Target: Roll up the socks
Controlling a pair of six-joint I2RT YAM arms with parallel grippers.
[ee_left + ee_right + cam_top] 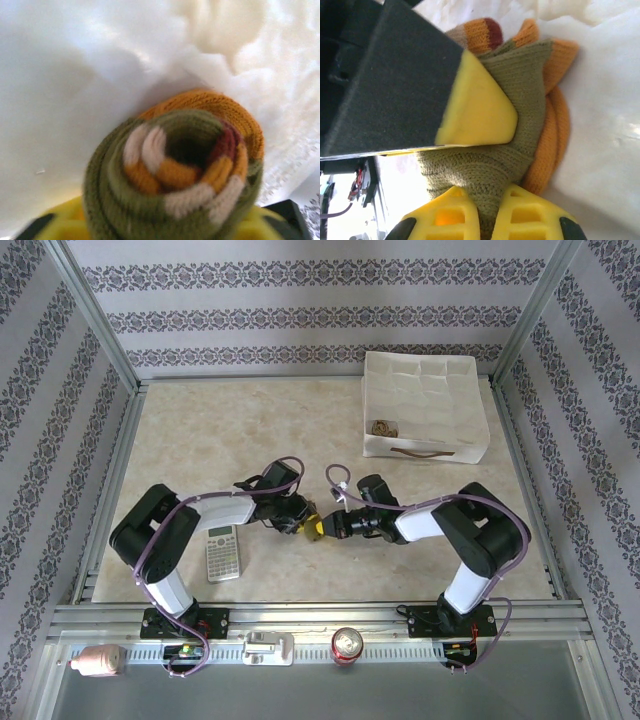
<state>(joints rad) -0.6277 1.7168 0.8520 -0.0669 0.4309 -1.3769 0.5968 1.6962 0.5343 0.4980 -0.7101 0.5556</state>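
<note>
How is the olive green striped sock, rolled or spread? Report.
Rolled: the olive green and orange knitted sock shows spiral layers end-on, left wrist view.

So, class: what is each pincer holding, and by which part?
Both hold the sock: the left pincer clamps the roll's sides, the right pincer pinches its olive outer layer.

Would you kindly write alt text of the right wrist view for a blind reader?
A rolled olive green knitted sock with orange patches is pinched between the right hand's yellow fingertips at the bottom. The left hand's black finger with a yellow pad presses on it from the upper left.
</note>
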